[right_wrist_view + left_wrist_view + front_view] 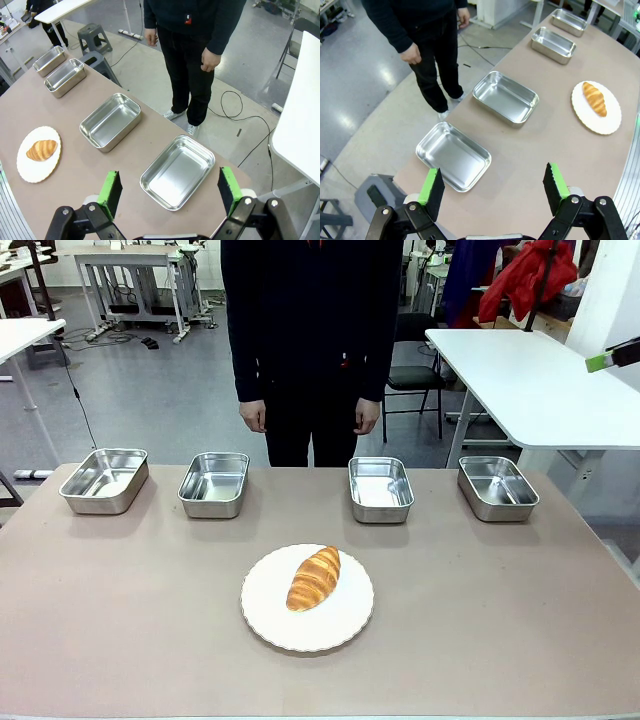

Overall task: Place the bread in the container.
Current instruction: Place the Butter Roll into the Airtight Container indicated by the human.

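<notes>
Golden-brown, ridged, oblong bread roll lying on a round white scalloped plate at the near middle of the tan worktop. Four shallow rectangular stainless-steel containers, all empty, stand in a row along the far edge, from left: first container, second container, third container, fourth container. A person stands behind the row, arms down. Left gripper, raised above the worktop's left end: jaws spread wide, holding nothing. Right gripper, above the right end: likewise.
</notes>
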Controlling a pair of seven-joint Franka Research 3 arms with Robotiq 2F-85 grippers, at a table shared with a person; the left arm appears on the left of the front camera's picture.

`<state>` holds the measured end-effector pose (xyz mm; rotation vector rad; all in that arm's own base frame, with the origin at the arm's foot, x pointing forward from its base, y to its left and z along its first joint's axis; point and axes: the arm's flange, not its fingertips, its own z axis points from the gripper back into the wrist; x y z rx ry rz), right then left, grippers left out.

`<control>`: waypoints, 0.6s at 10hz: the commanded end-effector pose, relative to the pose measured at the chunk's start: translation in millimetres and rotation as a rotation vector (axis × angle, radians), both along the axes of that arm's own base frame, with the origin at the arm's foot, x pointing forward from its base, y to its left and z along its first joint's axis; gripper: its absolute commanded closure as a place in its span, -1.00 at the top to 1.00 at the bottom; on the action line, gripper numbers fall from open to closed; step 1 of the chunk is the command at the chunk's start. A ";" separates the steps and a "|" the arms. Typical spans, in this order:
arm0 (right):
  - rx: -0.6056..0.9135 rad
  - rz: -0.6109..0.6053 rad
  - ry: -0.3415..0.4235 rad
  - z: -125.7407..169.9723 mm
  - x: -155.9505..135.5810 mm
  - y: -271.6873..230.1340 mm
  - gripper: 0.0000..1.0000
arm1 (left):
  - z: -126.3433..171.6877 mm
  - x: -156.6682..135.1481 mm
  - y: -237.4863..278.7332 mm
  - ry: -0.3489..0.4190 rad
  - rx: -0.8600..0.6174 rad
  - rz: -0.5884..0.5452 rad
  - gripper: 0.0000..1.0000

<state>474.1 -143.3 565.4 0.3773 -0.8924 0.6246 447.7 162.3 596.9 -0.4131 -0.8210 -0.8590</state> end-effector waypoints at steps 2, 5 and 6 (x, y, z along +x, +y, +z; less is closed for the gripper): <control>0.005 0.003 -0.006 1.1 0.1 0.9 1.00 | 0.8 -0.6 -0.9 -0.003 0.000 -0.007 1.00; 0.005 0.003 -0.006 1.1 0.1 0.9 1.00 | 0.8 -0.6 -0.9 -0.003 0.000 -0.007 1.00; 0.005 0.003 -0.006 1.1 0.1 0.9 1.00 | 0.8 -0.6 -0.9 -0.003 0.000 -0.007 1.00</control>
